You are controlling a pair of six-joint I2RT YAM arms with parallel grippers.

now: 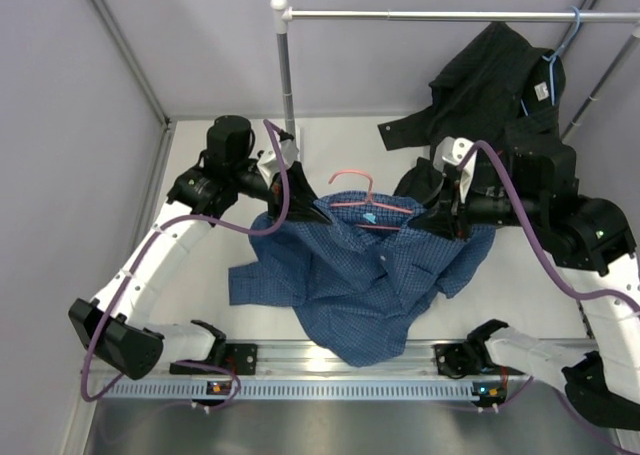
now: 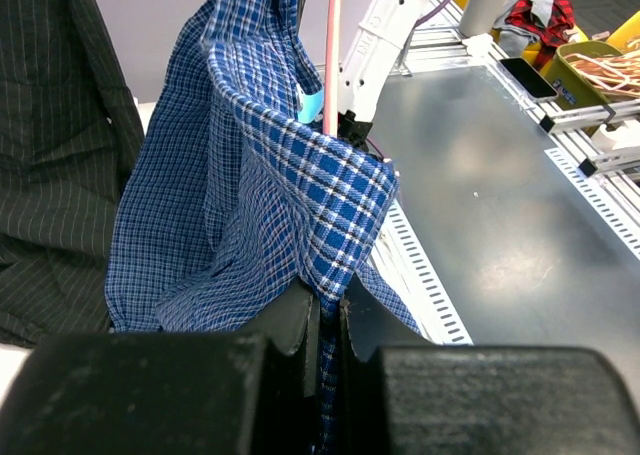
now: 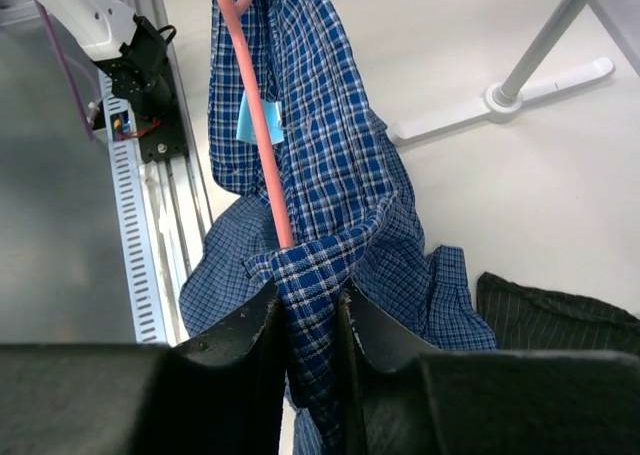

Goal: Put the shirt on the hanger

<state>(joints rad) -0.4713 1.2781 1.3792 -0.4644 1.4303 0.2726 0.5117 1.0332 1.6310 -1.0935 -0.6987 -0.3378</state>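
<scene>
The blue checked shirt [image 1: 370, 270] hangs lifted between both grippers above the table, its body drooping toward the front rail. The pink-red wire hanger [image 1: 352, 197] sits at the shirt's collar, hook up, its lower wire partly inside the fabric. My left gripper [image 1: 312, 213] is shut on the shirt's left shoulder fabric [image 2: 330, 225]; the hanger wire [image 2: 331, 65] runs just beyond it. My right gripper [image 1: 440, 221] is part open around the right shoulder fabric [image 3: 320, 275], with the hanger wire [image 3: 255, 115] entering the cloth right above the fingers.
A black shirt [image 1: 495, 80] hangs on a light blue hanger [image 1: 560, 50] from the rail [image 1: 450, 16] at the back right. The rail's upright post [image 1: 286, 75] stands behind the left gripper. The aluminium rail [image 1: 340, 360] runs along the near edge.
</scene>
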